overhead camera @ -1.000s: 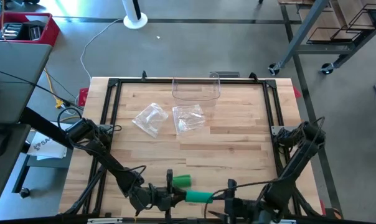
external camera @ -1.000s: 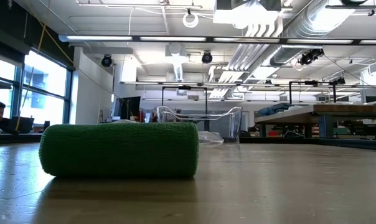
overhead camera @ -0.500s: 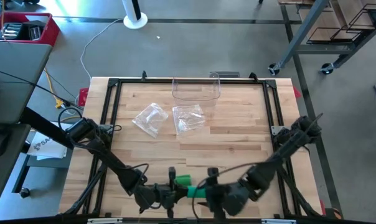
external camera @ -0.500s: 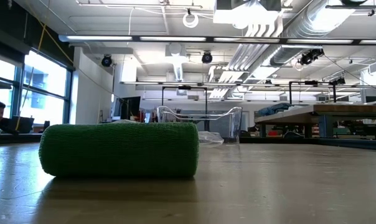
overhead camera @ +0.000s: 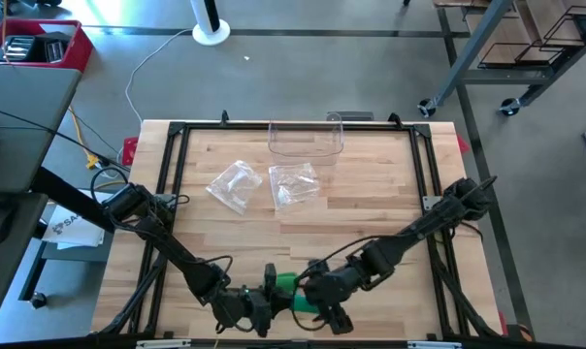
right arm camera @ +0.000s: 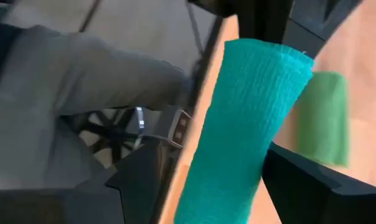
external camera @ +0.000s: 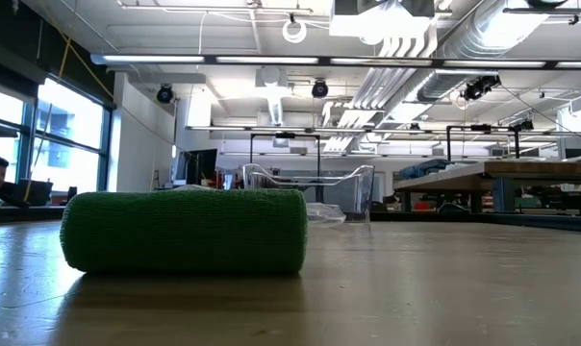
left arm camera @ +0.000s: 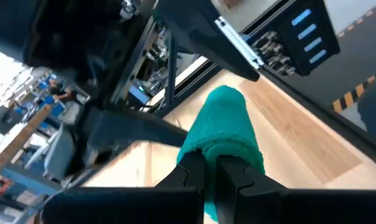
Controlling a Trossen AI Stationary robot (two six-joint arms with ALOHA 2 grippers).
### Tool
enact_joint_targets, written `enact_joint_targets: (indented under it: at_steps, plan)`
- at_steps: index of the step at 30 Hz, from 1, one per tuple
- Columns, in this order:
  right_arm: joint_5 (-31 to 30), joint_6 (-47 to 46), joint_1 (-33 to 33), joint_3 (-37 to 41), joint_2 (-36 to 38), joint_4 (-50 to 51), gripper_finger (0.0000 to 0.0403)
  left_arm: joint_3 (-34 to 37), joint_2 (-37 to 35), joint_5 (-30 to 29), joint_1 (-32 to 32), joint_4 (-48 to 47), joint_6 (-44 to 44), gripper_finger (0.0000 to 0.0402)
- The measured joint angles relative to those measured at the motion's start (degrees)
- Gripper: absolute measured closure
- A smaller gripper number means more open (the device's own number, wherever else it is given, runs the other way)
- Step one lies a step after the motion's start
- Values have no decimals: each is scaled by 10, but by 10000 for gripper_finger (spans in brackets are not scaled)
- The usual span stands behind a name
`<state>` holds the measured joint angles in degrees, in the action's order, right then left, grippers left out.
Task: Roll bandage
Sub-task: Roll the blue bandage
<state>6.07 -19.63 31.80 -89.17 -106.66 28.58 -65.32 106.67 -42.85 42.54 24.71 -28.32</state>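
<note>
Rightward arm has swung in: right gripper (overhead camera: 322, 308), fingers apart, straddles the teal bandage strip (right arm camera: 238, 137) clamped by the left gripper (overhead camera: 259, 302) at six o'clock beside the green bandage roll (overhead camera: 285, 282); next, closing and winding.

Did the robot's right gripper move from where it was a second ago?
Yes. The right gripper moved a little way across near the middle of the front edge, beside the teal bandage.

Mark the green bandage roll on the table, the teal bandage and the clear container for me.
green bandage roll (external camera: 185, 231), low view, middle of its side.
teal bandage (right arm camera: 241, 124), right wrist view, middle of its length.
clear container (overhead camera: 306, 142), high view, its near wall.
</note>
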Motion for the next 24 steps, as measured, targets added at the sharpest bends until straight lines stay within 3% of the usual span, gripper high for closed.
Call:
enact_joint_targets:
  at_steps: [13,24]
  plan:
    - [32,-11,-27,0,-13,-9,148,0,0,-32,9,22,-68,397]
    - [13,3,-29,0,-13,-6,155,0,0,-65,24,36,-71,396]
